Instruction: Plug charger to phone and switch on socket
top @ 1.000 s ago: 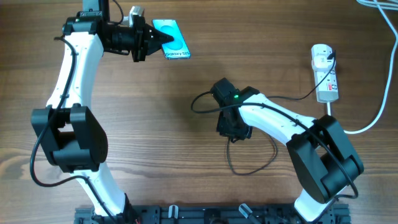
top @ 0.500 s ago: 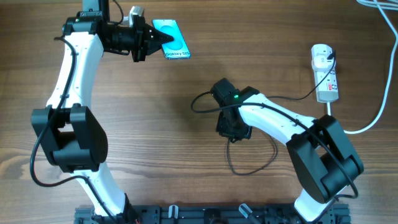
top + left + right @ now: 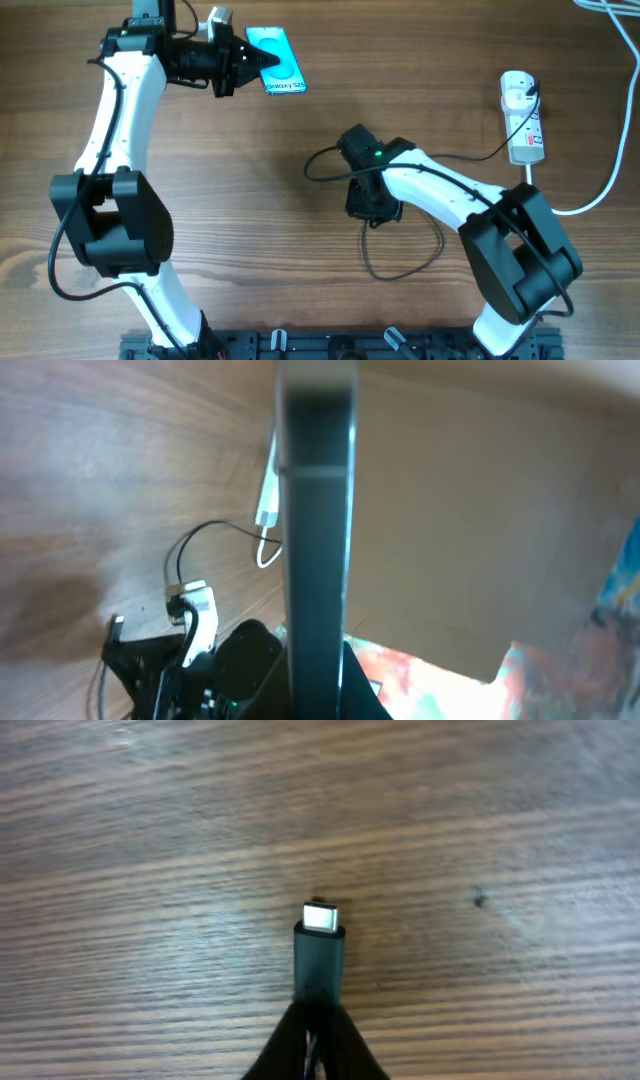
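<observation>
Charger: the thin black charger (image 3: 319, 960) cable ends in a small dark connector with a bright metal tip. In the right wrist view the tip points away from the camera over bare wood grain. From overhead its slack lies in 1 loose loop in front of the right arm, and another stretch runs toward the socket.
Right gripper: the black two-finger right gripper (image 3: 317, 1025) is clamped on the connector's dark body, with the metal tip sticking out past the fingers. It sits mid-table, well apart from the phone.
Phone: the small flat rectangular phone (image 3: 282, 62), with a cyan screen and a white band at its near edge, is at the far side of the table, just left of centre. The left wrist view shows it edge-on as 1 dark upright bar.
Left gripper: the black left gripper (image 3: 255, 62) is closed on the phone, gripping it from its left side.
Socket: the white elongated power-strip socket (image 3: 523, 120) lies at the right side, well apart from both grippers. A white plug sits at its far end; its switch is too small to read.
White lead: the thicker white lead (image 3: 600, 195) leaves the socket's near end and curves right, then away.
Table: brown wood-grain table (image 3: 250, 200) carries everything.
</observation>
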Controlling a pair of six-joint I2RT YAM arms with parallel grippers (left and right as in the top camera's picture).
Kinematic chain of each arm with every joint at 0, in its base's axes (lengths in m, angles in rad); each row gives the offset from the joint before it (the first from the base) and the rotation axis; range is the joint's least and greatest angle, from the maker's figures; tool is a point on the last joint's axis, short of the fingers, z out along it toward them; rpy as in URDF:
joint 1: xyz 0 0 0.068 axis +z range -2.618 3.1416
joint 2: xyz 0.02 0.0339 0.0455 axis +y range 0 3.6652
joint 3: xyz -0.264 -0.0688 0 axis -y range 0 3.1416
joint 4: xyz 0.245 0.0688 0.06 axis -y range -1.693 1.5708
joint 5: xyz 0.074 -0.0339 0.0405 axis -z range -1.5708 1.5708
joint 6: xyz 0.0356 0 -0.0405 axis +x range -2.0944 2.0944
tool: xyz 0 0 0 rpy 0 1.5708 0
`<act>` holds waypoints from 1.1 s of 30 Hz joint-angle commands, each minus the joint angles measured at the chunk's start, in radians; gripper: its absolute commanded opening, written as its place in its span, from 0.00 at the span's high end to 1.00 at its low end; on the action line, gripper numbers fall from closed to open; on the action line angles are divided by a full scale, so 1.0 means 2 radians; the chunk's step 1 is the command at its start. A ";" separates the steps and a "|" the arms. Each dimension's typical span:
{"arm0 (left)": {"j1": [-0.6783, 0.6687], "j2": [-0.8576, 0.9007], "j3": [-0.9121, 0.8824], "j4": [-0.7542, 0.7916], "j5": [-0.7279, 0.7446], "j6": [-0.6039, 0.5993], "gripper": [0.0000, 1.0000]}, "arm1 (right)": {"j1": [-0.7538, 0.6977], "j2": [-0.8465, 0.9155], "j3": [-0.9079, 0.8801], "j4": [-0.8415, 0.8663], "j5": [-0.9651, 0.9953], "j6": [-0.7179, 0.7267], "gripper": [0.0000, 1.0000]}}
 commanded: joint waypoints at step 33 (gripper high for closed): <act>-0.129 -0.019 0.001 0.048 -0.044 0.221 0.96 | 0.004 -0.226 0.047 0.052 -0.080 -0.091 0.95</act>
